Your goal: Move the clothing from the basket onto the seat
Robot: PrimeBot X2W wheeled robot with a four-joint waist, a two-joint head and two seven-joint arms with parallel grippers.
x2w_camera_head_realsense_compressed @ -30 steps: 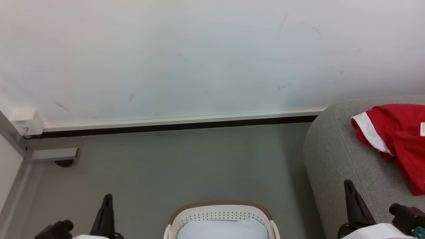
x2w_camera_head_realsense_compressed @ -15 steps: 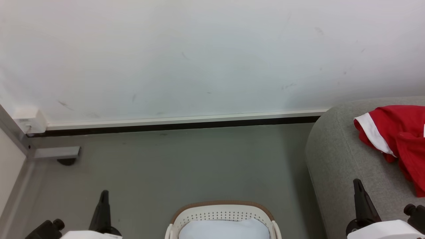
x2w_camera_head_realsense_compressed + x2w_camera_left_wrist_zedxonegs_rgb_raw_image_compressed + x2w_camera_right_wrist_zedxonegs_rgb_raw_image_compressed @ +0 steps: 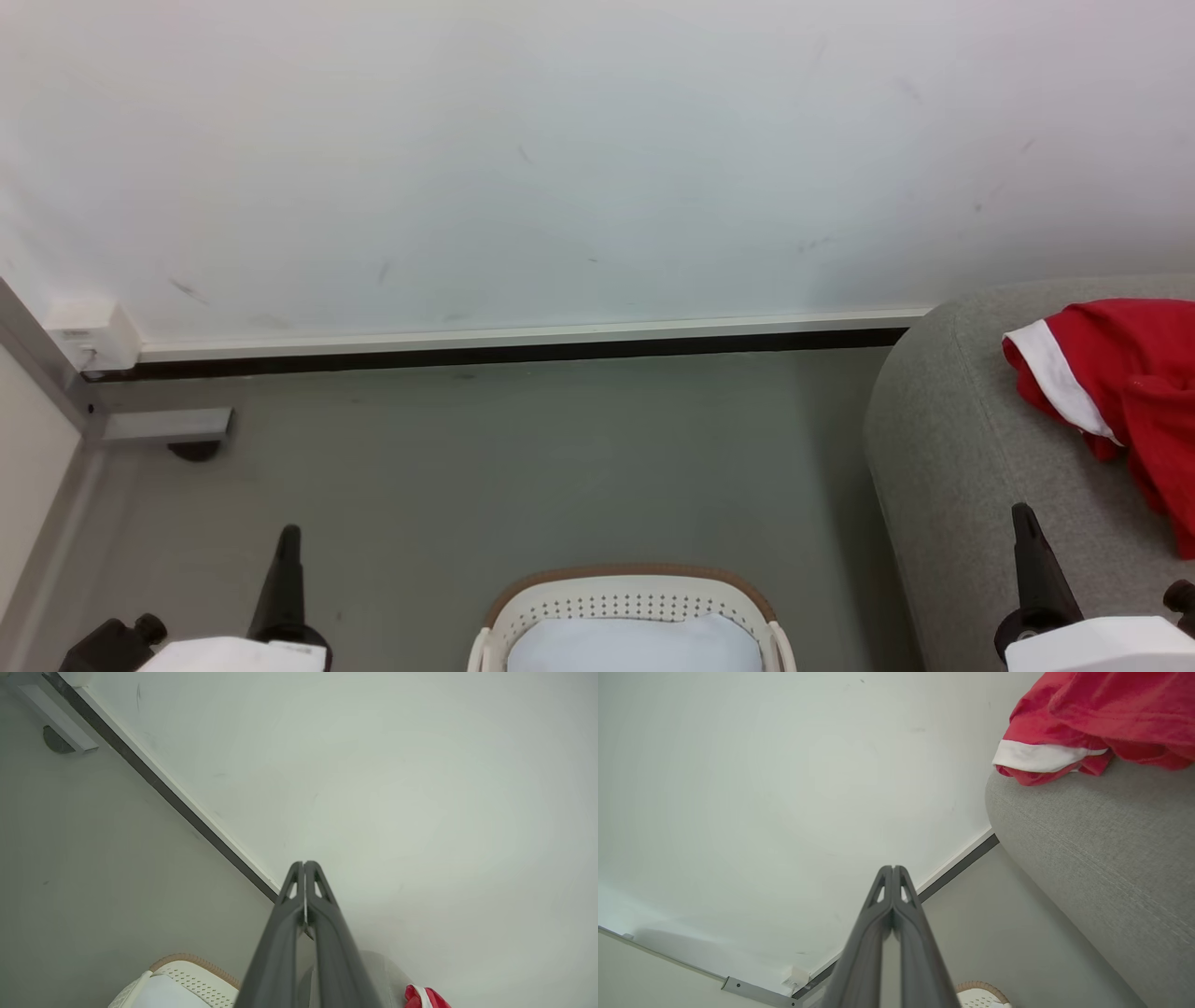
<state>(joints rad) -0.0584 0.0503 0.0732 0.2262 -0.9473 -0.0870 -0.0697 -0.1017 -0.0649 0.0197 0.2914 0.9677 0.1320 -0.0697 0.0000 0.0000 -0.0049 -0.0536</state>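
- Head view: left gripper [image 3: 288, 539] sat low left above the floor [image 3: 523, 448], and right gripper [image 3: 1025, 515] sat low right by the seat [image 3: 943, 439]. Both were seen side-on, so the gap could not be told here. Basket [image 3: 624, 571] stood bottom centre between the arms with a white cloth [image 3: 635, 646] inside. Red clothing [image 3: 1139, 392] lay on the seat, far right.
- Left wrist view: left gripper [image 3: 304, 864] had its fingers pressed together, empty, aimed at the wall [image 3: 420, 788]. Basket [image 3: 196, 975] was lower left; a seat [image 3: 378, 975] corner and a bit of clothing [image 3: 423, 998] were lower right.
- Right wrist view: right gripper [image 3: 893, 868] also had its fingers pressed together, empty and touching nothing. Seat [image 3: 1101, 858] was just right of it, with clothing [image 3: 1111, 714] on top, its white trim at the edge. Basket [image 3: 980, 989] rim showed at the bottom.
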